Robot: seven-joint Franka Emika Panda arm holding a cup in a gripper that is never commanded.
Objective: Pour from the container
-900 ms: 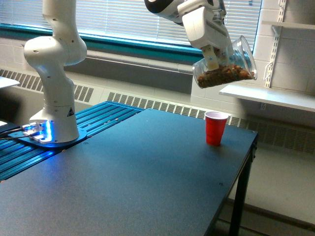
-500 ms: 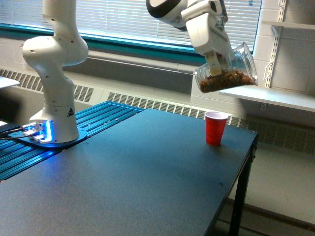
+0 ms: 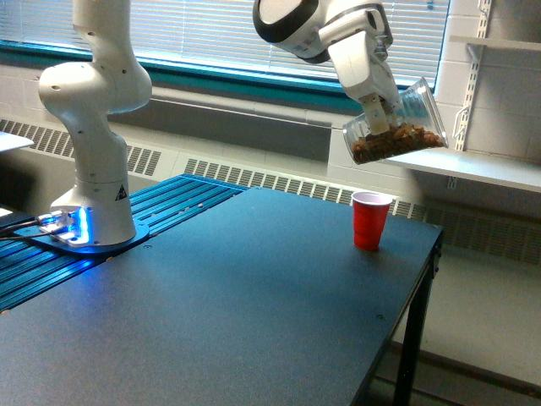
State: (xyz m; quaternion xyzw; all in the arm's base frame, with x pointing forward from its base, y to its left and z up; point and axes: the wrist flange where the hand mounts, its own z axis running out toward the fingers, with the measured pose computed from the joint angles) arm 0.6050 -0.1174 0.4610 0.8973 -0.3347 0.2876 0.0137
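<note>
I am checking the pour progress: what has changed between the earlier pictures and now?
The pincer, shut on the clear cup of brown bits, carried it slightly toward the exterior view's right. The cup stays tilted, nothing spilled. The red cup and table stayed put.

Dark tabletop (image 3: 254,304) on black legs, window (image 3: 211,34) with white blinds and teal sill behind it, radiator grille (image 3: 279,182) along the wall below, white shelf (image 3: 473,165) on painted block wall at the exterior view's right.
</note>
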